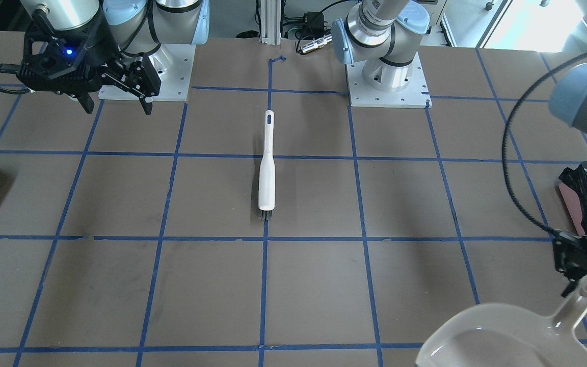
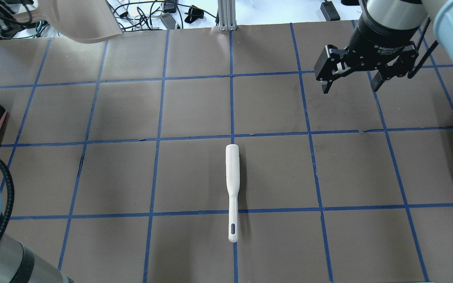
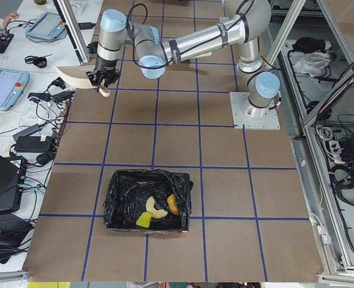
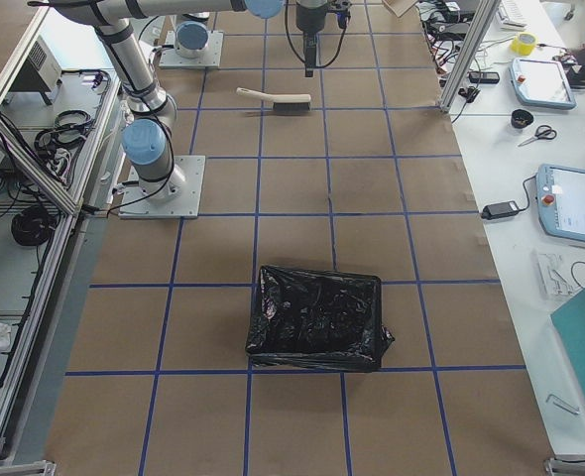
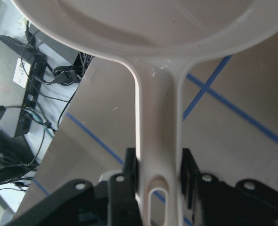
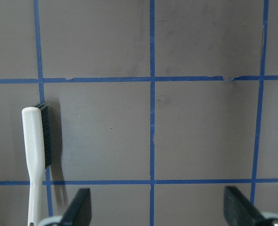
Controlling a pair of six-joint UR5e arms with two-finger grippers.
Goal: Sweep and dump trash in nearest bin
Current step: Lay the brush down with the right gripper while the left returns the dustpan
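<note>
Three small pieces of trash, a golden-brown toy bread roll (image 3: 173, 204), a curved tan croissant (image 3: 156, 210) and a yellow-and-green sponge block (image 3: 142, 221), lie together inside the pink-sided bin lined with a crinkly black plastic bag (image 3: 147, 174), which stands at the end of the brown, blue-gridded table (image 2: 195, 106) on the robot's left. Judging by that, the dumping looks done, and no trash shows on the table itself

The left end effector (image 5: 158, 174) pinches the narrow handle of a pale beige plastic dustpan (image 5: 153, 28), held raised over the far left corner of the table, well apart from the bin. The pan is probably light and stiff but slick, so the grip belongs where it is now, low on the handle near the hanging hole

The right end effector (image 2: 349, 84) hovers with its fingers spread wide and nothing between them. A white-handled brush with dark bristles (image 2: 232, 173) lies flat near the table's middle, apart from both arms. It looks light and rigid; the thick part of the handle would likely give the surest hold. The trash itself seems soft and nearly weightless, easy to tip
</note>
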